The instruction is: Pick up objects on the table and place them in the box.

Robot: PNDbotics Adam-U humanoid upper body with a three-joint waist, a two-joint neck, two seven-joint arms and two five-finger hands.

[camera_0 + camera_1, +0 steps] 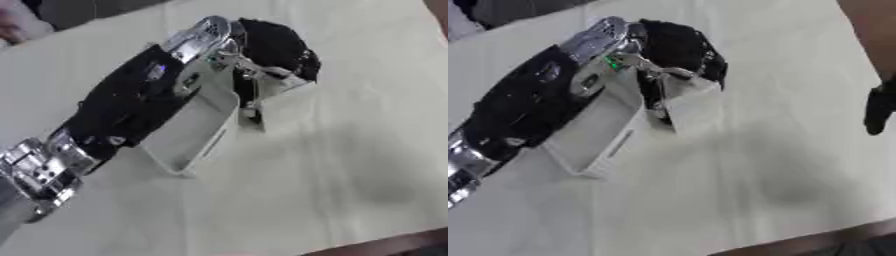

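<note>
While the white cloth-covered table (350, 165) fills most of both views, the left arm (122, 110) is stretched across it from lower left, over a white open box (188, 132). The left hand (271, 50) is curled at the box's far end; whether anything is grasped can't be told. A small white box is visible at the left hand. Probably the placing step; next, release over the box is called for. At right edge, something dark (878, 107), poss. the right hand, state unclear.
</note>
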